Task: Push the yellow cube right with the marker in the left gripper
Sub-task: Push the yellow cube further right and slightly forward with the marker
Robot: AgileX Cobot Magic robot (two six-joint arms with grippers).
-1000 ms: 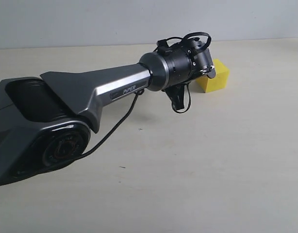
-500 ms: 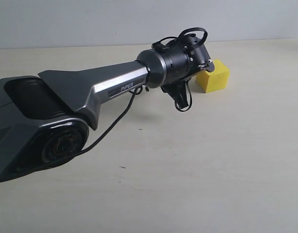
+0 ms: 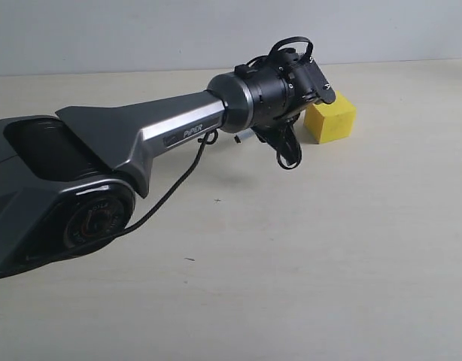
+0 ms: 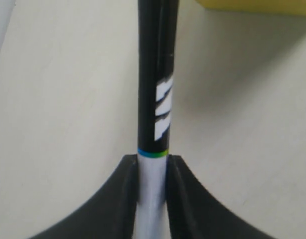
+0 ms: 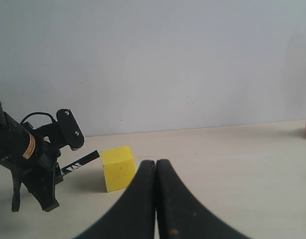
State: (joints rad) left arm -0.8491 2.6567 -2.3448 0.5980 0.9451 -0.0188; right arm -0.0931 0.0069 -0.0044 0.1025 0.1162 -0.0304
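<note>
Left wrist view — left end effector (image 4: 153,162) clamps the marker (image 4: 154,89) (tip beside the yellow cube (image 4: 252,4)).

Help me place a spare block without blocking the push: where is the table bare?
Bare: the wide table stretch on the camera's side of the arm and cube, and the patch right of the cube, though the push heads there. Crowded: left of the cube, where the left gripper holds the marker close to it.
</note>
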